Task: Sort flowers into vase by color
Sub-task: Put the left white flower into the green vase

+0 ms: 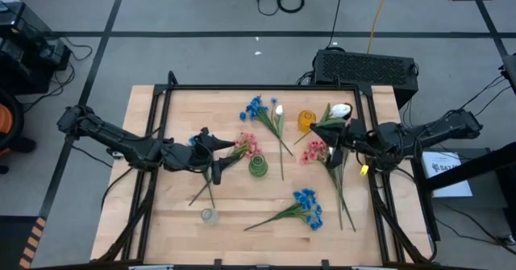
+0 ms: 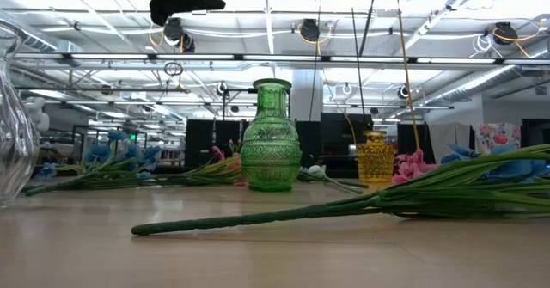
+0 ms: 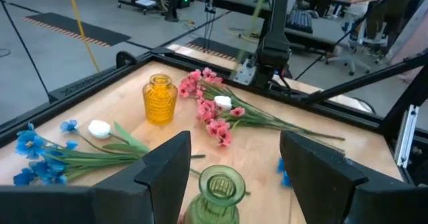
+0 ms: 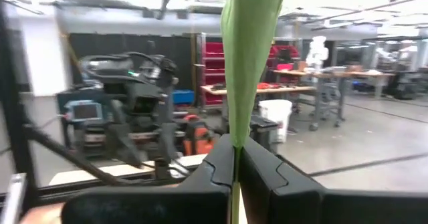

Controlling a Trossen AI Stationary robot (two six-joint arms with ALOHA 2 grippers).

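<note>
My right gripper (image 1: 339, 135) is raised over the table's right side, shut on a white-budded flower (image 1: 340, 110) with broad green leaves. My left gripper (image 1: 234, 152) hovers open at mid-table, just left of the green vase (image 1: 256, 167); in its wrist view the vase mouth (image 3: 221, 187) shows low between the fingers, untouched. A pink spray (image 1: 247, 146) lies under the left gripper. A blue and white bunch (image 1: 264, 111), another pink spray (image 1: 314, 151) and a blue spray (image 1: 305, 207) lie flat on the wood. A yellow vase (image 1: 306, 121) and a clear vase (image 1: 208, 215) stand upright. My right gripper pinches a broad green leaf or stem (image 4: 235, 144) of the white flower between its two shut fingers. The green part rises from the fingertips up past the top of the wrist view. In the high view the bud sits on the far side of the gripper, lifted off the table.
A black frame rail (image 1: 242, 87) runs around the tabletop, and a black box (image 1: 367, 67) sits beyond the far right corner. Long green stems (image 1: 343, 193) lie on the table's right part. In the low view a blue spray's stem (image 2: 258, 217) lies across the foreground.
</note>
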